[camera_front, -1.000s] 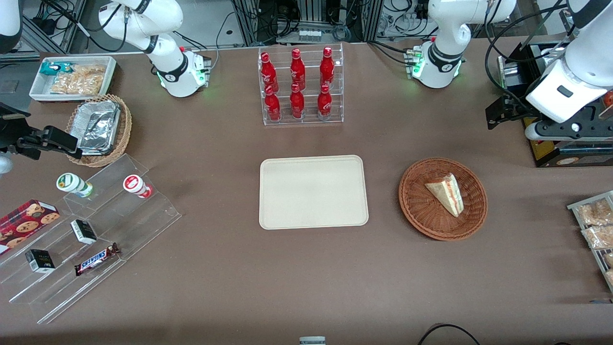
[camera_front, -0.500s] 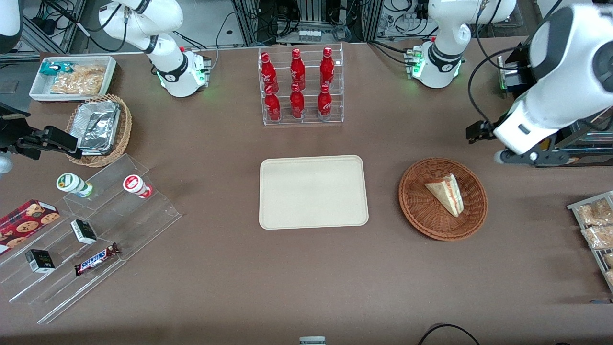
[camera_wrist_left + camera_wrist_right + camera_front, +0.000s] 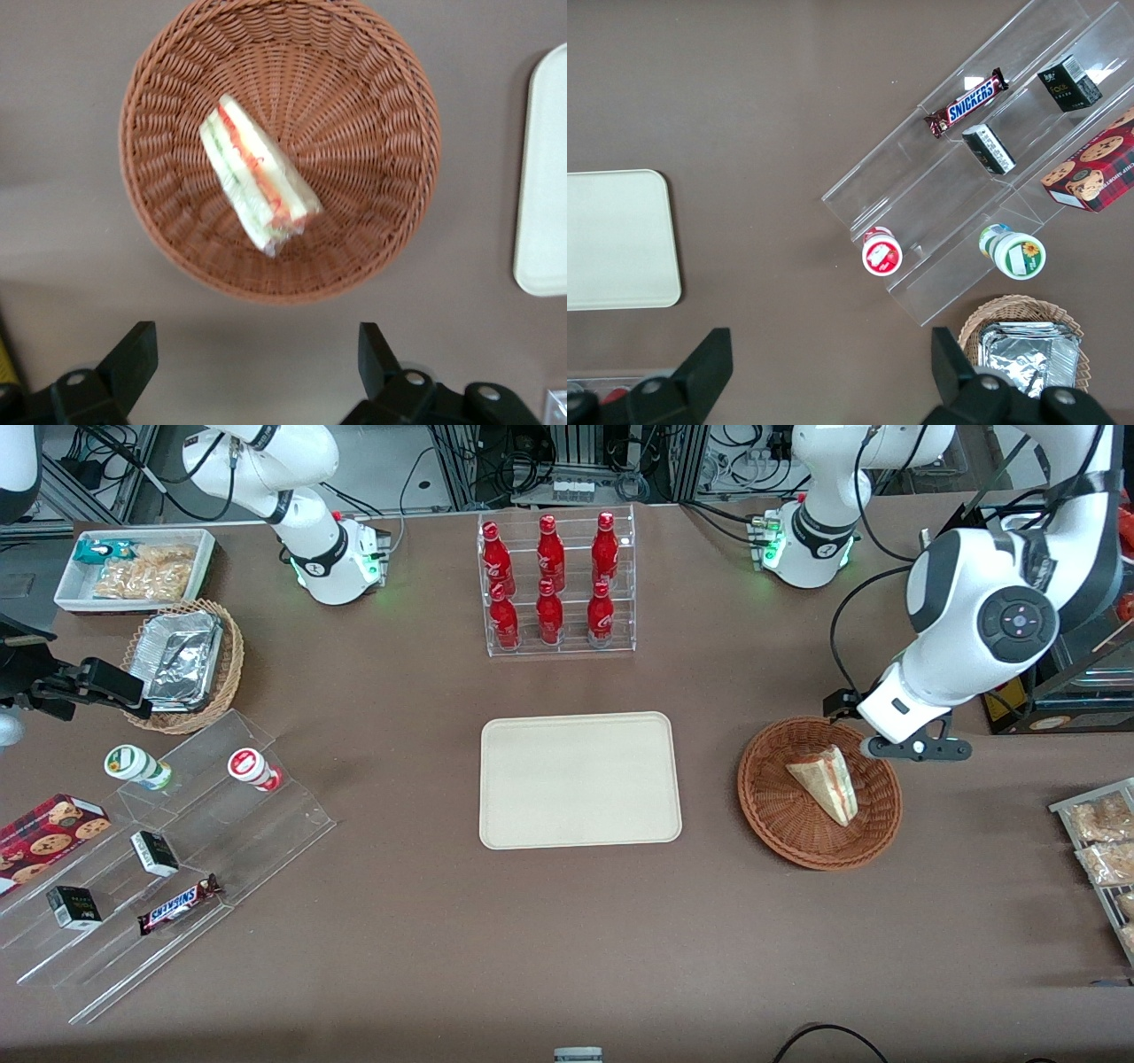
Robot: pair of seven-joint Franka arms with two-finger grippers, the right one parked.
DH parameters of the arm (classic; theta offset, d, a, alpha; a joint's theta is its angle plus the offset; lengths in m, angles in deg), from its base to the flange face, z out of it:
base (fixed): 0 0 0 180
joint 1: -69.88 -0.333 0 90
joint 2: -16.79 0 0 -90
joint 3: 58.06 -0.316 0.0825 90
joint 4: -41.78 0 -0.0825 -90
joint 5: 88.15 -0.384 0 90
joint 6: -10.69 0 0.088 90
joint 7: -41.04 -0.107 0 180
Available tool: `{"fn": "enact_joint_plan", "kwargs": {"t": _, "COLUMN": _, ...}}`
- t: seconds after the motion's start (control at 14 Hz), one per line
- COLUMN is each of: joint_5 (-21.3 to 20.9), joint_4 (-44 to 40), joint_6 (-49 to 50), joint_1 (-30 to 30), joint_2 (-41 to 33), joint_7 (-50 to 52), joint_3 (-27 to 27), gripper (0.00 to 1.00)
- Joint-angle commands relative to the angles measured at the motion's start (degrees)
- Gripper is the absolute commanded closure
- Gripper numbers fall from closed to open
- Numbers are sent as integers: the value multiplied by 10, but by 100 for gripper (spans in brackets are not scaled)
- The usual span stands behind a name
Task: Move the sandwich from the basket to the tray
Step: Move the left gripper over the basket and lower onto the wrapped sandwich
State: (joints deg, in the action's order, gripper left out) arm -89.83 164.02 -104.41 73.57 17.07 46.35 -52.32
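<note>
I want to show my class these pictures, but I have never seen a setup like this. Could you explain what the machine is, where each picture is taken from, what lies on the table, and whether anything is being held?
These are white robot arms bolted to a brown table. One picture looks down on the whole table from the front; the other two come from small cameras mounted on the arms' wrists, looking straight down.

The working arm's pincer hangs open over the edge of a round woven basket, holding nothing. In the basket lies a wedge of sandwich, also seen from that arm's wrist camera. Beside the basket sits a flat cream tray with nothing on it, where the sandwich is meant to go.

Farther from the front camera stands a clear rack of red bottles. Toward the parked arm's end are clear steps with snacks.
</note>
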Motion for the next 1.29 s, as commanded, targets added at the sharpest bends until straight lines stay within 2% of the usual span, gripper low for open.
{"fn": "enact_joint_plan", "kwargs": {"t": 0.0, "joint_5": -8, "joint_4": 64, "joint_6": -80, "joint_1": 0, "joint_2": -20, "joint_7": 19, "joint_3": 0, "gripper": 0}}
{"fn": "enact_joint_plan", "kwargs": {"t": 0.43, "joint_5": -6, "joint_4": 98, "joint_6": -165, "joint_1": -2, "joint_2": -2, "joint_7": 206, "joint_3": 0, "gripper": 0}}
{"fn": "enact_joint_plan", "kwargs": {"t": 0.71, "joint_5": -2, "joint_4": 98, "joint_6": -185, "joint_1": -3, "joint_2": 12, "joint_7": 329, "joint_3": 0, "gripper": 0}}
{"fn": "enact_joint_plan", "kwargs": {"t": 0.93, "joint_5": -2, "joint_4": 98, "joint_6": -241, "joint_1": -3, "joint_2": 44, "joint_7": 487, "joint_3": 0, "gripper": 0}}
{"fn": "enact_joint_plan", "kwargs": {"t": 1.21, "joint_5": 0, "joint_4": 96, "joint_6": -242, "joint_1": -7, "joint_2": 60, "joint_7": 505, "joint_3": -2, "gripper": 0}}
